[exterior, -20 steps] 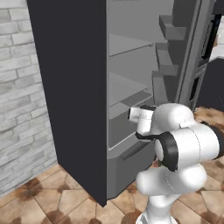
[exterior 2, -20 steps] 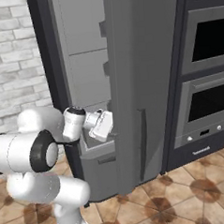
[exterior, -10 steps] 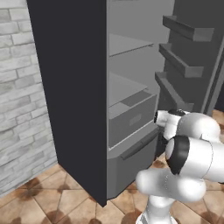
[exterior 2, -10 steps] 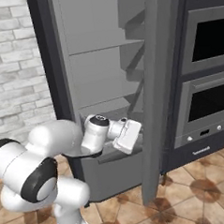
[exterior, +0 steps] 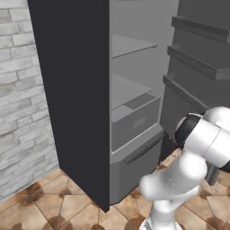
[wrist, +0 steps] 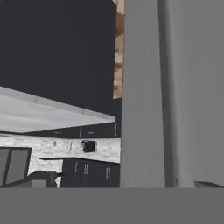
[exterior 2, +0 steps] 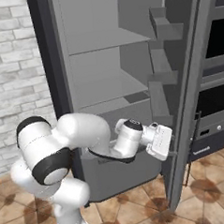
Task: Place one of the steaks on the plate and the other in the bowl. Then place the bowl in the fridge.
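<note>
Brown hexagonal floor tiles (exterior: 40, 202) and a pale brick wall (exterior: 20, 112) surround the fridge (exterior: 72, 103), a tall dark charcoal cabinet whose door (exterior 2: 189, 81) stands swung out. Its pale grey interior is visible in both base views, with flat shelves (exterior 2: 105, 41) one above another, a drawer (exterior: 134, 123) below them, and racks (exterior: 197, 58) lining the inside of the door. To the right of the door, in the right base view, stands the black oven stack (exterior 2: 217, 74).

From the right base view, the arm reaches forward at about drawer height, and the gripper (exterior 2: 175, 152) sits right against the inner edge of the fridge door, low down beneath the racks. Its fingers are hidden against that edge, so the pictures alone do not settle their spread; they stand wide apart, and nothing can be seen held between them. In the hand view a pale grey panel of the fridge (wrist: 144, 96) runs close in front of the camera.
</note>
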